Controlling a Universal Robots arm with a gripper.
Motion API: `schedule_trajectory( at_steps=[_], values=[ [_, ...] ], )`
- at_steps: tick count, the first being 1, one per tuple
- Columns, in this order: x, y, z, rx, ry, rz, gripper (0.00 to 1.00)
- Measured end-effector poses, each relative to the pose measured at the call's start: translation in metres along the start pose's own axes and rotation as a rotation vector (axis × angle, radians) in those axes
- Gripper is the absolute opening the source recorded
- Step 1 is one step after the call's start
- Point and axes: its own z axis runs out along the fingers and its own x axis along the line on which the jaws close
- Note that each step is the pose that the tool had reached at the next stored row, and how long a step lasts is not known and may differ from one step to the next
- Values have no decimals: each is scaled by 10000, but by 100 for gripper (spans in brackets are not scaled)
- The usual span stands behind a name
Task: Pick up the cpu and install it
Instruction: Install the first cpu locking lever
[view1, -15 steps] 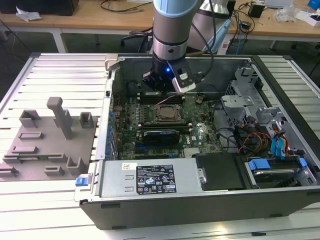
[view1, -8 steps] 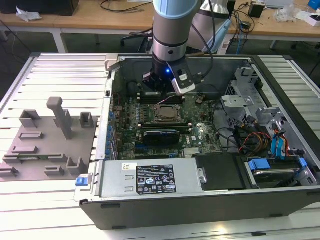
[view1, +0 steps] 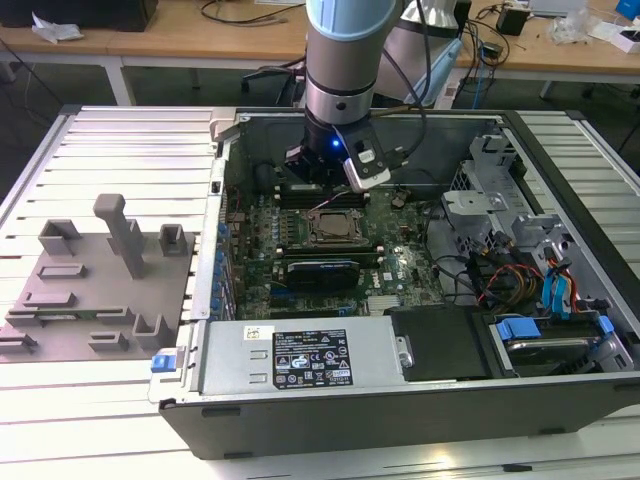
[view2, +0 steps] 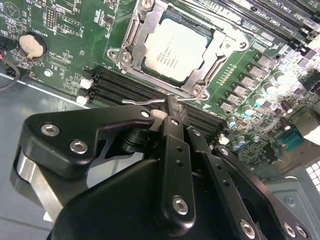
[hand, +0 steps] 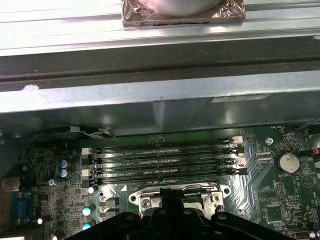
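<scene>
In the socket (view2: 134, 36), one square cpu (view2: 175, 49) lies flat, silvery top up; one gripper (view2: 172, 104) nearby, fingers together

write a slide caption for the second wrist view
Cpu seated in the socket, the hand close beside it

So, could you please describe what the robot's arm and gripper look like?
The arm is a silver-grey cylinder with a pale blue joint cap and a black wrist showing a small blue light; a pale camera housing and dark cables hang beside it. The gripper is matte black linkage bars fastened with silver screws.
</scene>
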Motion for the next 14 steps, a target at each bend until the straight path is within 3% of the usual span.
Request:
schedule_trajectory(
  at_steps=[6, 8, 9, 11, 14],
  values=[
    [-4, -11, 58, -19, -1, 1, 11],
    [-5, -13, 69, -93, 1, -2, 11],
    [-5, -14, 73, -198, 2, 0, 11],
    [-5, -15, 81, -287, 1, 1, 11],
    [-10, -21, 113, -346, -40, -10, 11]
  ],
)
